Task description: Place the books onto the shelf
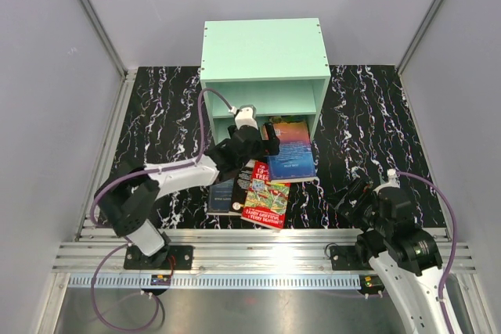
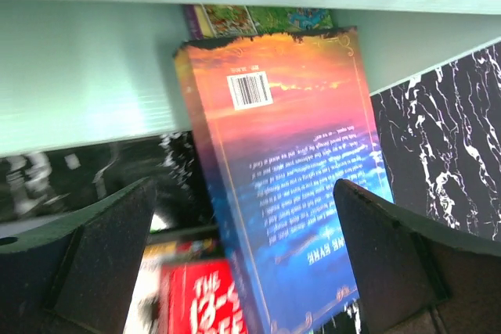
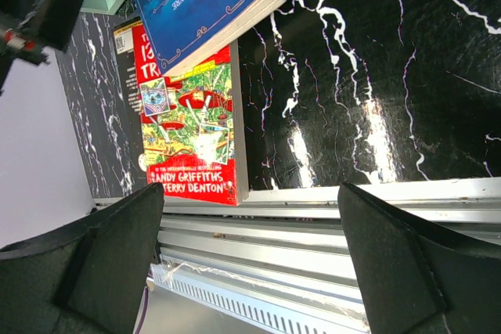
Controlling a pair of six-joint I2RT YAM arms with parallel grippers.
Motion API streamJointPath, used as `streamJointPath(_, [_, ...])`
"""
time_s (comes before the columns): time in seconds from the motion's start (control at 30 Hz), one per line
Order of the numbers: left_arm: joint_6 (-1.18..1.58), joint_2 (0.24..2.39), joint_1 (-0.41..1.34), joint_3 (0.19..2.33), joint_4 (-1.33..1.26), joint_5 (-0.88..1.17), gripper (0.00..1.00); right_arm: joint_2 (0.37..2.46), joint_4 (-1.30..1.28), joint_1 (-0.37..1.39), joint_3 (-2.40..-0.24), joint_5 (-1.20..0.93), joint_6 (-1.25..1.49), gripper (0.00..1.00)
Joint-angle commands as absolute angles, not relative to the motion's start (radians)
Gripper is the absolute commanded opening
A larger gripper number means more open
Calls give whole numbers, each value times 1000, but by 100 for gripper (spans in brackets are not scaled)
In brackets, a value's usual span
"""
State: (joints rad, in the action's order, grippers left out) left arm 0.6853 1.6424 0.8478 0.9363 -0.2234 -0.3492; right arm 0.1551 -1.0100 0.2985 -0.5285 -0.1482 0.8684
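**Both grippers wide apart, books lying at the shelf's mouth**

Closest to your left wrist camera are two blunt, wedge-shaped black fingers [image 2: 102, 256] with a grainy, matte surface. The left gripper [image 2: 244, 185] is spread wide and grips nothing. Beyond the gap lies the blue-and-orange book [image 2: 290, 177], a glossy paperback with a thin gilt border and a white barcode label [image 2: 249, 89]. Its far edge reaches the lower opening of the shelf [image 1: 264, 48], a smooth mint-green box with one horizontal board. Just past that edge, under the board, you can see a strip of an illustrated book [image 2: 258, 17].

The red book [image 3: 192, 123], shiny and busy with cartoon art, lies flat with one end tucked under the blue-and-orange one. A dark book [image 1: 223, 197] lies partly beneath it.

Your right gripper [image 3: 250, 193] is also fully spread and empty, hanging over the ribbed aluminium rail [image 1: 258, 244] at the near edge of the table [image 1: 376, 131], which is polished black with white veins.
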Motion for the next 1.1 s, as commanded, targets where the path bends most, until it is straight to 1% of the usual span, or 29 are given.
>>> streamJointPath(0.0, [631,1499,896,971,-102,-497,99,144,-1071,302,-512,-132,847,100])
streamJointPath(0.13, [569,1381,1000,951,-38,-554,99,143,-1063,304,-509,-123,847,100])
streamJointPath(0.27, [615,1370,1064,911,-32,-427,99,146,-1058,304,-511,-117,848,100])
streamJointPath(0.3, [621,1384,1086,905,-31,-414,97,146,-1060,302,-511,-117,847,100])
streamJointPath(0.33, [633,1422,1130,900,-31,-407,78,144,-1060,302,-509,-115,850,100])
streamJointPath(0.43, [679,1530,1196,908,-20,-406,47,132,-1066,302,-509,-118,851,100])
streamJointPath(0.47, [689,1555,1209,916,-15,-411,38,130,-1066,304,-508,-120,851,100])
streamJointPath(0.53, [710,1616,1238,951,-3,-445,33,126,-1072,305,-511,-124,853,100])
streamJointPath(0.77, [706,1772,1259,1087,106,-483,31,118,-1077,302,-511,-130,851,100])
streamJointPath(0.87, [742,1839,1258,1165,195,-544,26,123,-1075,302,-511,-124,853,100])
streamJointPath(0.9, [761,1856,1258,1189,230,-599,25,126,-1069,304,-509,-124,851,100])
streamJointPath(0.93, [784,1891,1256,1216,291,-620,24,126,-1069,302,-508,-124,851,100])
streamJointPath(1.07, [813,1974,1255,1328,396,-728,22,130,-1065,302,-509,-124,844,100])
